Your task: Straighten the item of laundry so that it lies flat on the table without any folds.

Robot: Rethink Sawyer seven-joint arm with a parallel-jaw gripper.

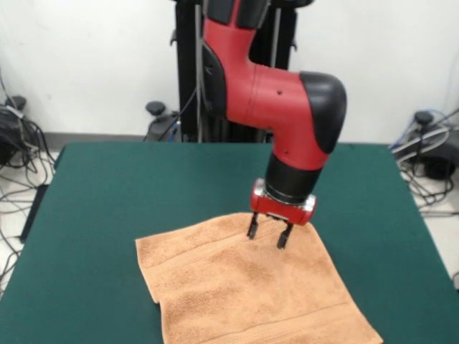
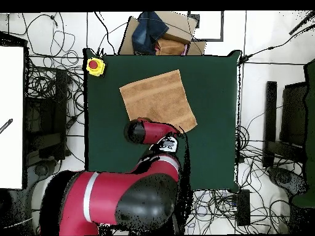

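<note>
The item of laundry (image 1: 247,287) is a peach-orange towel spread on the green table (image 1: 107,208), and it runs off the picture's bottom edge in the front view. From overhead the item of laundry (image 2: 158,98) looks like a tilted square, nearly flat, with band stripes near two edges. My gripper (image 1: 269,234) hangs over the towel's far edge, its two dark fingers apart and open with nothing between them. They sit just above or at the cloth. In the overhead view the red arm (image 2: 151,131) covers the gripper and the towel's nearest corner.
A yellow box with a red button (image 2: 95,66) sits on the table's corner. Cardboard and dark cloth (image 2: 157,31) lie beyond the table's edge. Cables and stands surround the table on the floor.
</note>
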